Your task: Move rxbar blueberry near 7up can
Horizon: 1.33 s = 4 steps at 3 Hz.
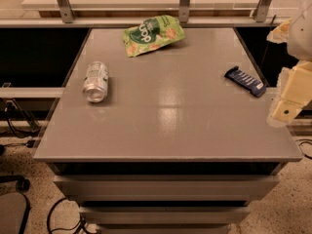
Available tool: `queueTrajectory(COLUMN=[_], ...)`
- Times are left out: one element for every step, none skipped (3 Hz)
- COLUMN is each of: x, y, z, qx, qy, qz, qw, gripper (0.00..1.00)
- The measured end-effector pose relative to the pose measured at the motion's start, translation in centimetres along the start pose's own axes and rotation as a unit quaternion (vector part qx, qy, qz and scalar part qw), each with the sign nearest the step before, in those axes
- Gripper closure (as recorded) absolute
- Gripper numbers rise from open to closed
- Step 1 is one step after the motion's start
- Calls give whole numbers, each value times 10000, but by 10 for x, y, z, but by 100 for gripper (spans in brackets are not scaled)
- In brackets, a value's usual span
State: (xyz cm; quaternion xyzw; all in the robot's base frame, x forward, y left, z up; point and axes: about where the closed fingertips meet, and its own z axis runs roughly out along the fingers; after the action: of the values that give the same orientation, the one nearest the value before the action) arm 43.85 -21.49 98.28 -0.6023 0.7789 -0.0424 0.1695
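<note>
The rxbar blueberry (245,81) is a dark navy bar with white lettering, lying flat near the table's right edge. The 7up can (95,81) is a silver-grey can lying on its side at the table's left, one end toward the camera. The two are far apart across the table. My gripper (288,99) is a cream-coloured shape at the frame's right edge, just right of and slightly nearer than the bar, off the table's side and not touching anything.
A green chip bag (152,34) lies at the back centre of the grey table (170,121). A rail with metal posts runs behind the table. Drawers sit below the front edge; cables lie on the floor.
</note>
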Motion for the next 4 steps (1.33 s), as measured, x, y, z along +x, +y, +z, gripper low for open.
queueTrajectory(x=[0, 0, -12, -29], y=[0, -6, -19, -32], z=[0, 1, 19, 50], qx=[1, 0, -186, -432], qy=[0, -114, -325, -460], qz=[0, -10, -208, -459], qw=[10000, 9999, 9991, 9970], gripper=[0, 0, 0, 0])
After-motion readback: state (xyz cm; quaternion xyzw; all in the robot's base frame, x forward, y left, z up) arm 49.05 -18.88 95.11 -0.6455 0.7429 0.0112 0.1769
